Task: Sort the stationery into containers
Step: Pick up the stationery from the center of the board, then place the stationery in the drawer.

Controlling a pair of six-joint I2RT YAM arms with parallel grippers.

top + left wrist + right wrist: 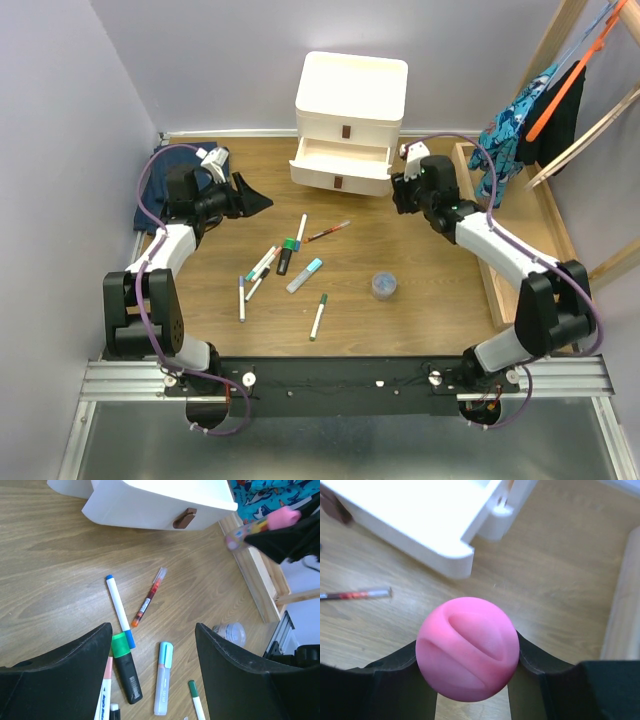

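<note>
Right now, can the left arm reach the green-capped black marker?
Probably yes: the left claw is open and pointed toward the black marker, and nothing lies over it. A blue-capped white marker lies close beside its green cap and may get nudged.

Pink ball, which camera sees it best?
The right wrist view: the pink ball fills the middle, held in the right gripper. The left wrist view shows it small, far off. The top view barely shows it.
</note>
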